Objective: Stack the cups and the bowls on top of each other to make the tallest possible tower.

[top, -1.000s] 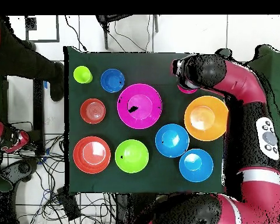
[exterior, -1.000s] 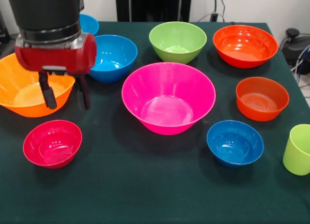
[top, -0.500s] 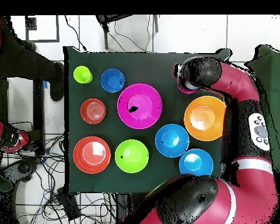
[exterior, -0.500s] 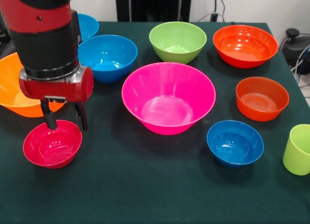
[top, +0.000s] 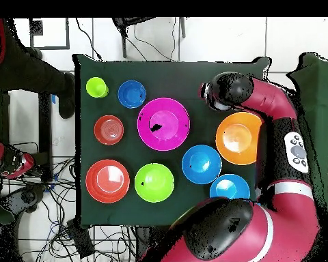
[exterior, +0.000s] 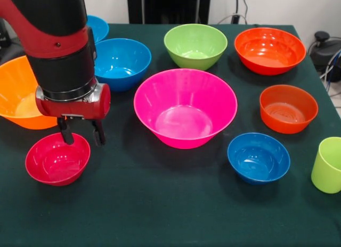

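Crimson plastic shows under the gripper point(exterior: 82, 136): its two black fingers stand apart, one dipping just inside the far rim of the small crimson bowl point(exterior: 56, 161) and the other just outside that rim, with nothing clamped between them. The red and black arm point(exterior: 61, 49) comes down over the large orange bowl point(exterior: 16, 97), hiding part of it. Nothing is stacked; every piece sits singly on the dark green table point(exterior: 160, 204). The large pink bowl point(exterior: 185, 109) is in the middle, with a medium blue bowl point(exterior: 120, 61) and a green bowl point(exterior: 195, 44) behind it. A large red-orange bowl point(exterior: 269, 48) sits at the far corner, a medium red-orange bowl point(exterior: 287, 107) nearer, and a small blue bowl point(exterior: 258, 156) just beside the pink one. The lime-green cup point(exterior: 327, 164) stands upright at the table's edge. From overhead, another blue bowl point(top: 229, 187) lies partly under the arm.
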Motion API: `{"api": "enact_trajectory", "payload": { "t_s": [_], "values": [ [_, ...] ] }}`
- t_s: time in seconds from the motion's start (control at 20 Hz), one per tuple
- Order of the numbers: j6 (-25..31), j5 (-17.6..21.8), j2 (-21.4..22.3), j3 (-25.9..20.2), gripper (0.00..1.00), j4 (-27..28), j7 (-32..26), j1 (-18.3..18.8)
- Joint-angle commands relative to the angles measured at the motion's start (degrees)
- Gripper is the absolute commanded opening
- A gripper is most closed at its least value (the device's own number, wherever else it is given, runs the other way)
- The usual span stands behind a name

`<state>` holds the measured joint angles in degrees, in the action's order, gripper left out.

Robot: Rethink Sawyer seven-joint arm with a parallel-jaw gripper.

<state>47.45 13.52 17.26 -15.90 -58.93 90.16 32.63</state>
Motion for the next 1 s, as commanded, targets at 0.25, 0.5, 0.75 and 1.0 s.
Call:
{"api": "enact_trajectory", "payload": {
  "t_s": [0.25,0.5,0.75,1.0],
  "values": [
    [2.74,7.51,-2.63,-1.53,1.0,2.27,-11.76,-1.35],
    [2.7,8.5,-3.74,-2.02,1.0,2.77,-11.94,-0.94],
    [1.46,9.11,-5.63,-2.46,1.0,2.3,-11.72,-0.28],
    [1.6,8.84,-7.45,-3.23,1.0,2.28,-11.73,0.21]
  ]
}}
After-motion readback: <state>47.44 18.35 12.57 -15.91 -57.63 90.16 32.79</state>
